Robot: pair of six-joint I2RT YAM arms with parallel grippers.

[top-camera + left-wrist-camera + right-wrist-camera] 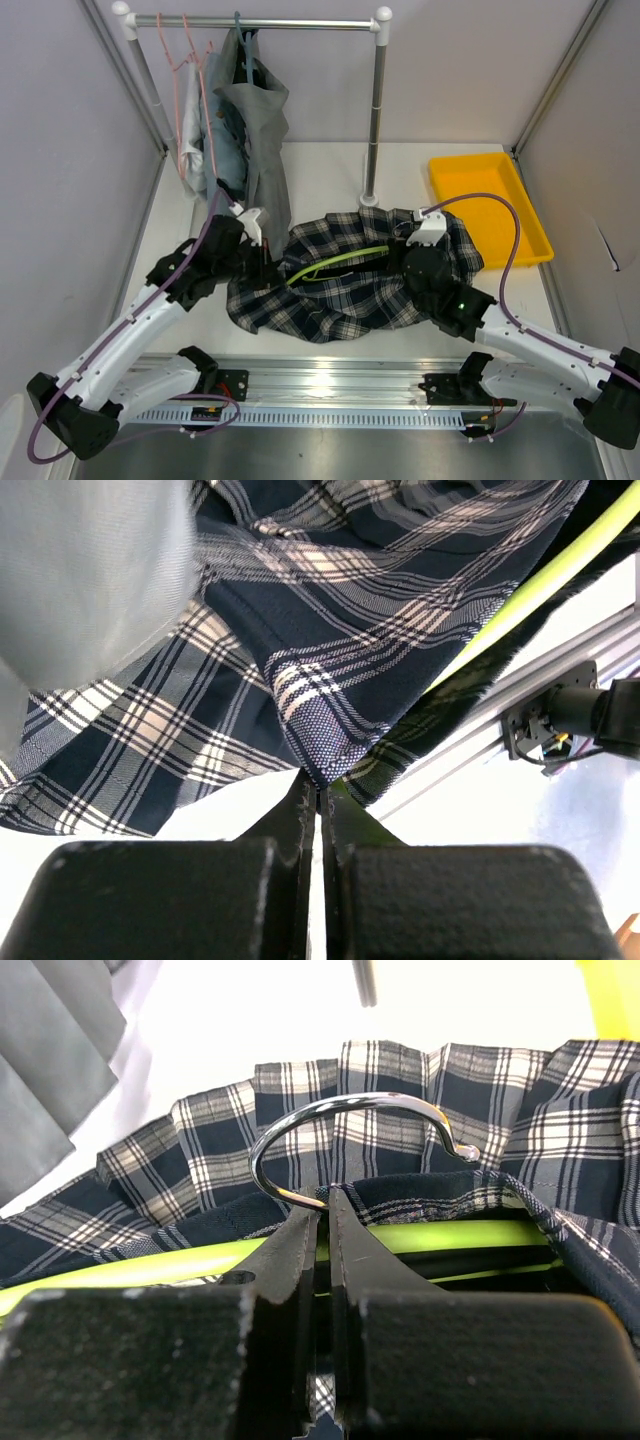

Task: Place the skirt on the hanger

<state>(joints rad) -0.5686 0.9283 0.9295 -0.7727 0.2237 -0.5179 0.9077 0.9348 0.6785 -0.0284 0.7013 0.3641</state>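
— Whereabouts of the skirt [340, 300]?

— Heaped on the table [330, 165] between the two arms, below the rail [260, 22]. Wrapped loosely around the green hanger [335, 262], bar showing through an opening in the plaid, metal hook [340, 1103] sticking out on top.

— And the claws?

— Left claw [318, 788] pinched down to a hairline gap on a folded edge of the cloth. Right claw [325, 1210] likewise closed to a slit, clamped at the root of the hook, just above the green bar.

— Step in hand, then?

— Probably fitting the waistband over the hanger: hanger steadied on the right, fabric tugged on the left. Too bunched to confirm both ends of the bar inside the waist.

— Next move?

— Likely drawing the left edge outward and over the end of the bar, with a firm hold on the hook to prevent twisting. Then lifting by the hook toward the rail, beside the grey garment [262, 140] hanging there. Worth watching for cloth sliding off the smooth bar once raised.

— Any brand, label, lettering?

— None legible. No tag visible on the plaid, nothing printed on the hanger or on the yellow tray [490, 205].
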